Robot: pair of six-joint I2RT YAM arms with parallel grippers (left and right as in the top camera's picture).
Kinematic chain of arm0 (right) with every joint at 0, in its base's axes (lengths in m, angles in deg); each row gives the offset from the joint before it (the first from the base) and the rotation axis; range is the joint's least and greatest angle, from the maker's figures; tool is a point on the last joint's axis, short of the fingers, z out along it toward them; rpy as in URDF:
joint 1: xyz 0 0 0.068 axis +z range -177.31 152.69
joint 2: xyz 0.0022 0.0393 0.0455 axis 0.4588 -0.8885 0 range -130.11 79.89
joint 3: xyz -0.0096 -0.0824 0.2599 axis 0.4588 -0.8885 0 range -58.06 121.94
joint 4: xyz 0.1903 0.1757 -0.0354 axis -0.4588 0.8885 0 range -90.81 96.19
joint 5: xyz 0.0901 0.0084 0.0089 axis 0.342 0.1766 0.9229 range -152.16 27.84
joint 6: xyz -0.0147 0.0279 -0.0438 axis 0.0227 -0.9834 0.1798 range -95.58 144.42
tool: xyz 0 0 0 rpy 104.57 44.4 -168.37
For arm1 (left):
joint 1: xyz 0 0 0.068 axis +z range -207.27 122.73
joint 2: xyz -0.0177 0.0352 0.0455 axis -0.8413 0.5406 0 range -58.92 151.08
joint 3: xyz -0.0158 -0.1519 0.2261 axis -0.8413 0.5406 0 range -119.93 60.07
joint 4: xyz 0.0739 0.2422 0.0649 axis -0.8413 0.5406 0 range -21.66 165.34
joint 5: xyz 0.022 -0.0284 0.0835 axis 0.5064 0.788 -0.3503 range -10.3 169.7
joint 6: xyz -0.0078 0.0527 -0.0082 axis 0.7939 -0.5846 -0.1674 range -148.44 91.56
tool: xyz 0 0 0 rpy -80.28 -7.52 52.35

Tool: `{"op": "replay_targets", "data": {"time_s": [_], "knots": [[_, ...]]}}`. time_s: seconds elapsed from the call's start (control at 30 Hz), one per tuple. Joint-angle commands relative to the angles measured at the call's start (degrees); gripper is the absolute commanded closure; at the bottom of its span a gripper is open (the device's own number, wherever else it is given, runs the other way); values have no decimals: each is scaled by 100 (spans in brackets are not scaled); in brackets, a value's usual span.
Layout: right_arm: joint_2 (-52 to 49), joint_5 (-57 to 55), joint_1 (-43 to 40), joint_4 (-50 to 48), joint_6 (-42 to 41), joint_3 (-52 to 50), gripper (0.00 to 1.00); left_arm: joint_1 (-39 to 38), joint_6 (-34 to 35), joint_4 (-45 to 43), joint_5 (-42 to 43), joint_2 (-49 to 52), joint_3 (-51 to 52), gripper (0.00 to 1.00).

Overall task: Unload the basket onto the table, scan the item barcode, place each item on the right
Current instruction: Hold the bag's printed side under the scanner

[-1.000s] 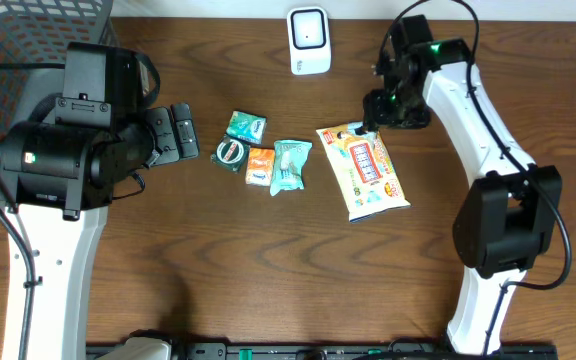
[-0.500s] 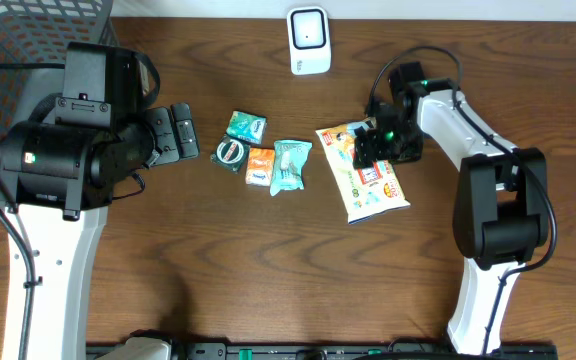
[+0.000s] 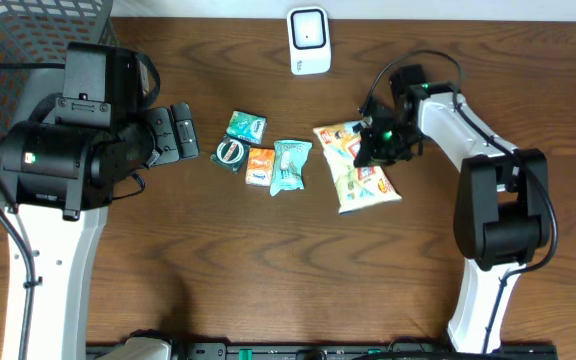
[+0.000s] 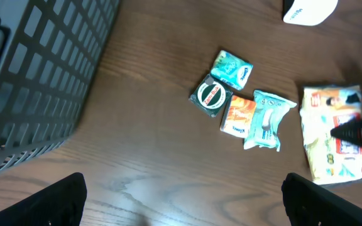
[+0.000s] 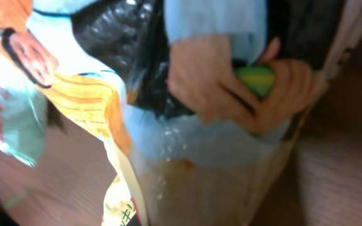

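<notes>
**Overhead and wrist views: the opening stage of the scan.** The right gripper (image 3: 370, 146) sits on the upper part of the snack packet (image 3: 368, 188) with its fingers closed. The film buckles beneath them, and the crumpled printed packet (image 5: 87, 107) fills the right wrist view, so we read this closure as a pinch on the packet.

The packet lies on the wooden table (image 3: 268, 260), right of centre, with its lower end apparently resting on the wood. We cannot tell whether its upper end is clear of the surface. The white scanner unit (image 3: 308, 41) stands at the far edge of the table, well apart from the packet, and nothing is held before its face. We can read no barcode in any view.

The left gripper (image 3: 183, 132) hovers beside the wire basket (image 3: 28, 40), fingers spread wide and holding nothing. Between the arms lie four small items, which neither arm touches:
- a green sachet (image 3: 246, 125)
- a square dark packet (image 3: 230, 152)
- an orange packet (image 3: 260, 162)
- a pale blue packet (image 3: 290, 165)

In our judgement, one item is selected and grasped. Left to do are the lift, the carry toward the scanner, the turn that brings the barcode side to its window, and the scan itself.
</notes>
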Motion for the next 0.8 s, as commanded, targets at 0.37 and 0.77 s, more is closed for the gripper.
{"op": "replay_targets", "data": {"time_s": [0.37,0.77], "knots": [[-85,-146,422,-3193,-2081,1873,99,20,28,22,37,-13,33,2],[-654,-848,507,-6087,-2970,1880,99,20,28,22,37,-13,33,2]]}}
